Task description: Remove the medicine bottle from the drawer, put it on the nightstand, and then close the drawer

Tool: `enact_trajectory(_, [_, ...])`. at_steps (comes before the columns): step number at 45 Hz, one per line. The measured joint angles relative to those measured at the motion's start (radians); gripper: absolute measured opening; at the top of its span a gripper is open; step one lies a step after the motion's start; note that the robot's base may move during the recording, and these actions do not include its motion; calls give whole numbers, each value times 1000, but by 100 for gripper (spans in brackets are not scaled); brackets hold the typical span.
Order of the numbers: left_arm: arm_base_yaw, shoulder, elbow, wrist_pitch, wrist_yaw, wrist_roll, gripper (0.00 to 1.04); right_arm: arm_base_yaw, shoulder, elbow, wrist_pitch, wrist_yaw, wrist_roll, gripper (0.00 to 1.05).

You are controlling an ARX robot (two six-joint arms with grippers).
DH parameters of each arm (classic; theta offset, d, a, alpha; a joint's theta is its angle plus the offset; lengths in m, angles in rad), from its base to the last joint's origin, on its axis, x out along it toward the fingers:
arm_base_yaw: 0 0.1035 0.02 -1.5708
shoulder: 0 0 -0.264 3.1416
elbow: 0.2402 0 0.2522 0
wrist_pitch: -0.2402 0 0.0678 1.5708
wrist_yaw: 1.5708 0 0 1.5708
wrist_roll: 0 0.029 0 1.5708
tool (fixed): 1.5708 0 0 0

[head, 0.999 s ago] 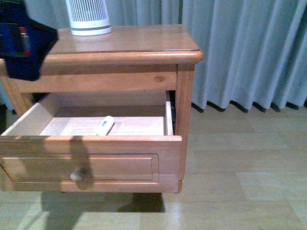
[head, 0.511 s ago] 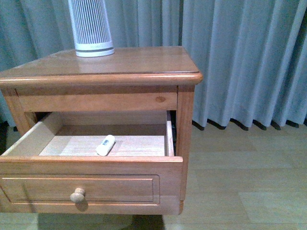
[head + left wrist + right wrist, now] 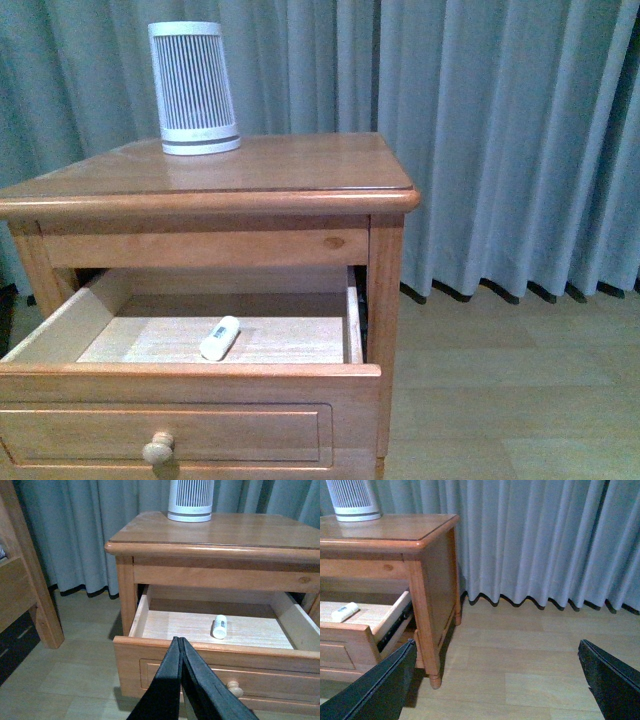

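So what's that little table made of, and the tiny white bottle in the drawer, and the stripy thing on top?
The nightstand looks like wood with a shiny varnish: grain, a knot and reflections show. The medicine bottle looks like smooth white plastic, though it is too small to be sure. The slatted cylinder is probably plastic too, white and matte.

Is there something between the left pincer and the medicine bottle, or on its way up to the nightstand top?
Nothing covers the medicine bottle in the open drawer. In the left wrist view, only the drawer's front wall stands between it and the shut left pincer. On the nightstand, a white slatted cylinder stands at the back.
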Motion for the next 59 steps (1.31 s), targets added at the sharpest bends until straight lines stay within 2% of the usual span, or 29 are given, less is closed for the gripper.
enact_trajectory(10, [0, -139, -39, -99, 0, 0, 3, 0, 0, 0, 0, 0, 0, 98])
enact_trajectory(15, [0, -165, -74, -85, 0, -1, 3, 0, 0, 0, 0, 0, 0, 98])
enact_trajectory(49, [0, -417, -74, -331, 0, 0, 3, 0, 0, 0, 0, 0, 0, 98])
enact_trajectory(53, [0, -546, -74, -490, 0, 0, 3, 0, 0, 0, 0, 0, 0, 98])
enact_trajectory(59, [0, -589, -74, -510, 0, 0, 3, 0, 0, 0, 0, 0, 0, 98])
